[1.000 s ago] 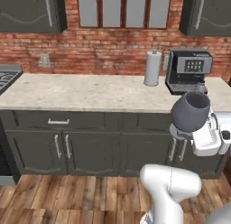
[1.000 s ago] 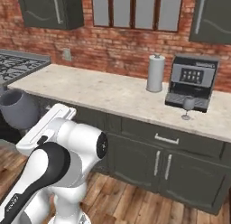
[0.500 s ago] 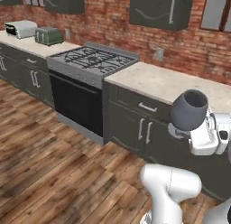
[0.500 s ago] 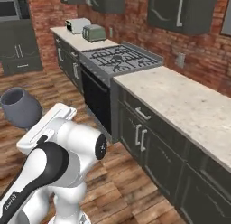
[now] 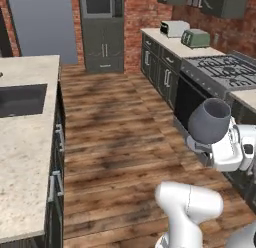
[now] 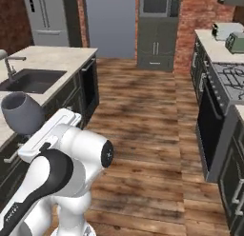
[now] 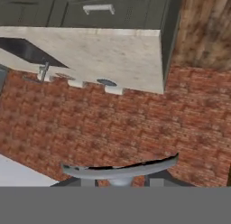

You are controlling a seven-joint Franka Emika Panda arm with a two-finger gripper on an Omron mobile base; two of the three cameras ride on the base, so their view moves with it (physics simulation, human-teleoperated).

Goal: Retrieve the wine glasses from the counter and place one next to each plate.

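The robot's tool (image 5: 207, 147) is closed on the stem of a dark wine glass (image 5: 209, 121), and the glass is held up in the air beside the white arm, with its round bowl on top. In the hand view the flat round foot of the glass sits right at the tool, and the stem between the fingers is thin. That is the risk: a thin stem can slip or turn in the grip, and then the glass would tip over or fall onto the wooden floor (image 5: 120, 142). A quick turn or a hard stop of the rolling base could shake it loose. Further off on the left is the island surface (image 5: 25, 157) with the black sink (image 6: 31, 80) and its tap (image 6: 5, 61). The glass is carried high and out to the side, so it could bump the edge of that island if the robot passes too close. On the far right are the stove (image 5: 225, 69) and a toaster (image 5: 171, 28). Two plates can be seen at the far edge of the island, but the robot may put the glass in the wrong spot.
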